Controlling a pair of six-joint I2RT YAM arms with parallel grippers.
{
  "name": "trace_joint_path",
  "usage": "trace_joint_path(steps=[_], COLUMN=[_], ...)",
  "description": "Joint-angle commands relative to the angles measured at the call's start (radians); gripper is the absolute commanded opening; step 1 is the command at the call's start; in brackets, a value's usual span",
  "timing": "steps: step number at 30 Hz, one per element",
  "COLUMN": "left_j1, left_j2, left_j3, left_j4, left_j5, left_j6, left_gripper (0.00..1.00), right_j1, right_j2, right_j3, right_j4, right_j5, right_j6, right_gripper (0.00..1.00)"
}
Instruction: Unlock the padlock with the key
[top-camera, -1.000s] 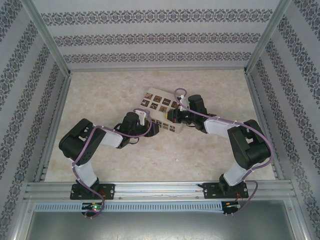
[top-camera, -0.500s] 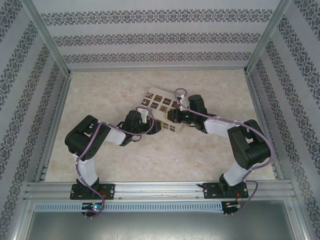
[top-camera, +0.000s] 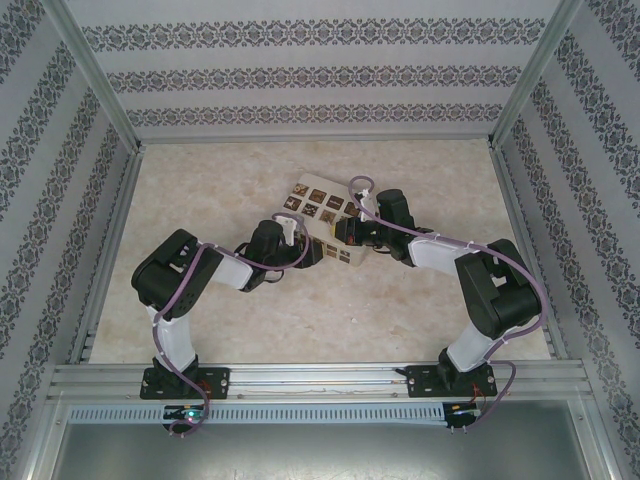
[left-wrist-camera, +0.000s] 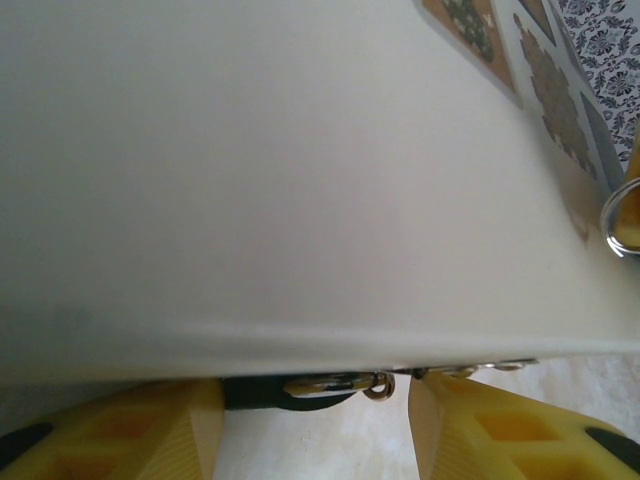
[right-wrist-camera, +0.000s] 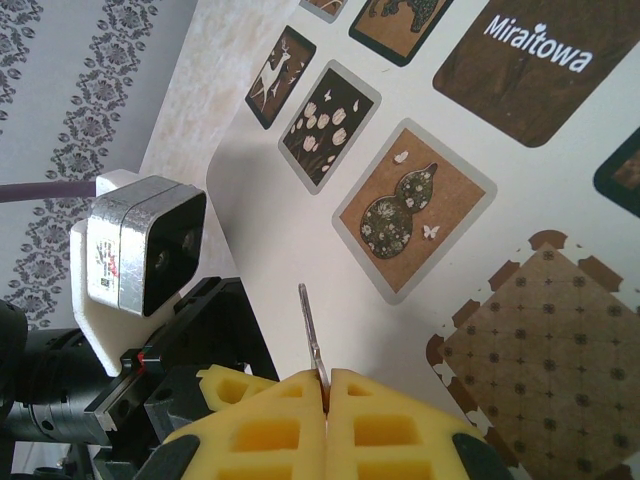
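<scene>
We read "Miraitowa" lettering (right-wrist-camera: 535, 45), white on a brown tile of the cream box (top-camera: 318, 212). It's the one box on the bench (top-camera: 420, 320), lying flat at its centre with the top covered in brown picture tiles. We see a ring (right-wrist-camera: 312, 335), a thin silver loop clenched edge-on in the right pincer (right-wrist-camera: 327, 385) over the box top, at the box's 4 o'clock. The left pincer (left-wrist-camera: 315, 400) sits at the box's 7 o'clock. Its fingers are apart at the box's side wall, with one small silver piece (left-wrist-camera: 335, 383) between them. It grips nothing.
</scene>
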Motion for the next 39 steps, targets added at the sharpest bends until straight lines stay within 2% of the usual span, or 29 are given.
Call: trace_joint_path(steps=[1, 16, 31, 39], left_j1=[-0.029, -0.053, -0.055, -0.055], left_j2=[0.013, 0.036, 0.045, 0.044], left_j3=[0.036, 0.064, 0.097, 0.106], left_j4=[0.039, 0.023, -0.015, -0.017], left_j5=[-0.010, -0.076, -0.105, -0.087], left_j6=[-0.005, -0.026, -0.025, -0.028], left_gripper=[0.51, 0.50, 0.36, 0.28], right_j1=[0.018, 0.026, 0.028, 0.028], right_j2=[0.035, 0.048, 0.046, -0.009], right_j3=[-0.012, -0.007, 0.002, 0.005], right_j4=[-0.036, -0.030, -0.025, -0.017], right_j5=[0.014, 0.017, 0.008, 0.006], right_j6=[0.004, 0.012, 0.020, 0.031], right_gripper=[0.00, 0.00, 0.00, 0.00])
